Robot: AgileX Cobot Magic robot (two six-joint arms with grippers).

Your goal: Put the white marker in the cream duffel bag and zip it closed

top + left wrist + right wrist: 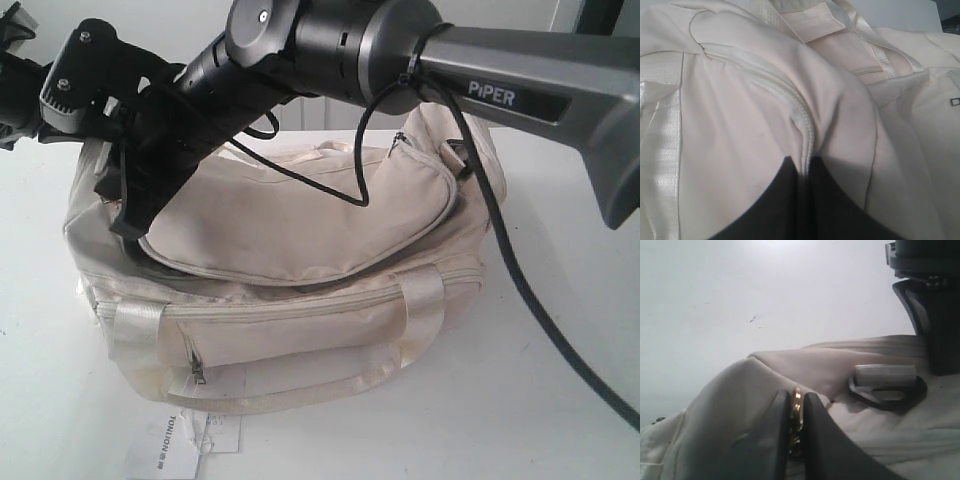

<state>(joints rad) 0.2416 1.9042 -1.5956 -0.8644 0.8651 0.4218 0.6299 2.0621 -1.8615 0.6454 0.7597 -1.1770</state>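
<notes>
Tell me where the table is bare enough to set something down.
Exterior view: bare table in front of the cream duffel bag, right of its hangtag; also the strip left of the bag. Right side is crossed by a black cable; both arms crowd the bag's top.

A plain white tabletop (400, 440) lies under soft, even light.
</notes>
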